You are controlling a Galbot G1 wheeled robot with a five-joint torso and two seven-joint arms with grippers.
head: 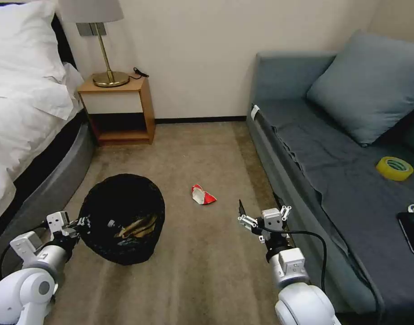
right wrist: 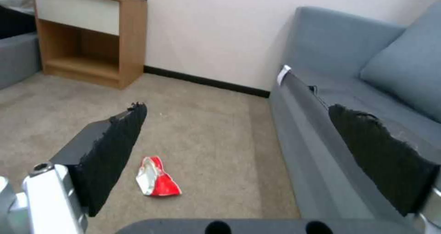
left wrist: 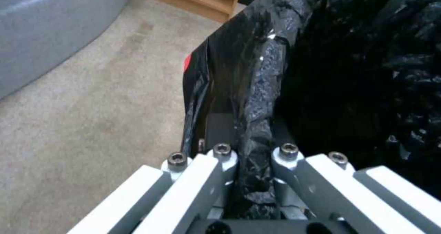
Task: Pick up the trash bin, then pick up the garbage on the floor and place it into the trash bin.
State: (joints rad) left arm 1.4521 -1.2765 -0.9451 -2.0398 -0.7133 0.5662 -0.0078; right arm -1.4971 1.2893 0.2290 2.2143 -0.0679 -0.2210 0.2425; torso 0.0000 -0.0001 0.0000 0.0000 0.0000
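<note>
Held up off the carpet floor [head: 207, 271] between the bed [head: 22, 135] and the sofa [head: 342, 180], the trash bin [head: 121, 216] has yellow and brown litter down inside its black liner. Left gripper [left wrist: 253, 158] is clamped tight on the bin's rim, liner bunched between its fingers. Right gripper [right wrist: 257, 165] hangs just beside the sofa's front edge, jaws spread wide, holding nothing. One piece of garbage, the red-and-white crumpled wrapper [head: 202, 195], lies on the open floor between bin and sofa, near the right gripper.
</note>
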